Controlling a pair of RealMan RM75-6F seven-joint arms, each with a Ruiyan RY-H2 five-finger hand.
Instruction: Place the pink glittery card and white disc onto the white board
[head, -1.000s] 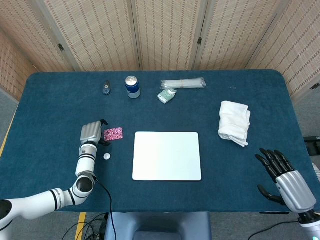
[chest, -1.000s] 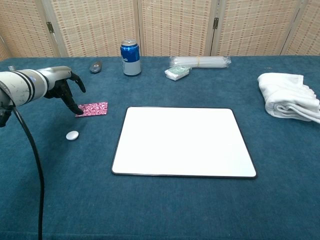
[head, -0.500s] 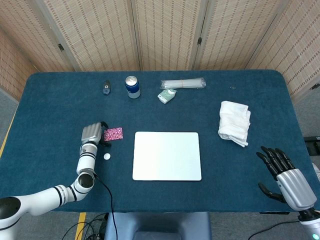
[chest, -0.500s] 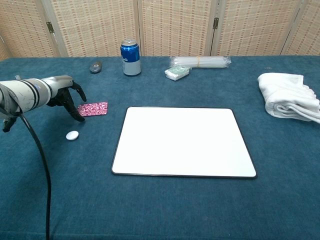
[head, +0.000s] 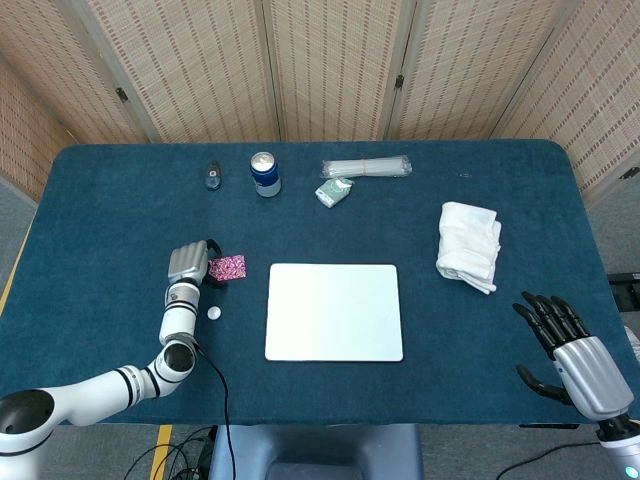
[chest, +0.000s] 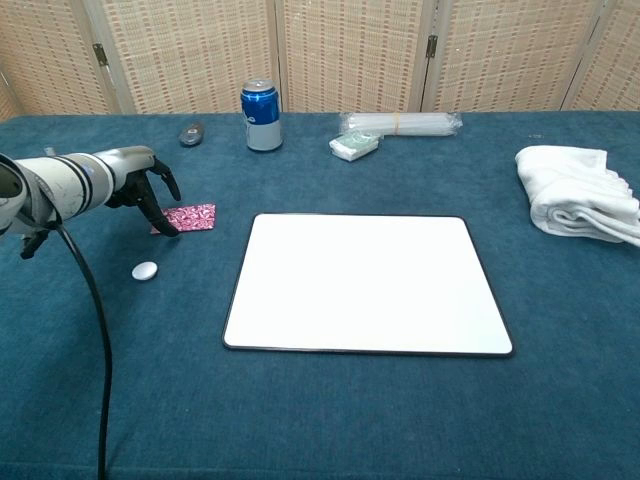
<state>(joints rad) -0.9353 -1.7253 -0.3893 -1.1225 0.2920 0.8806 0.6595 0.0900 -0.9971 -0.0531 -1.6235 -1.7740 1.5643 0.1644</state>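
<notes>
Pink glittery card (chest: 189, 217) just right of your left hand (chest: 140, 180).
Fingers (chest: 160, 210) spread, holding nothing; card's long axis parallels the table's front edge.

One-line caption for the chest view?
Left hand reaches the pink glittery card; white disc lies beside the bare white board.

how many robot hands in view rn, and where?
2. Left hand sits at the pink glittery card, left of the white board. Right hand hangs off the table's near-right corner, head view only.

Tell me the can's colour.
Blue with a silver top; the can shows best in the chest view.
</notes>
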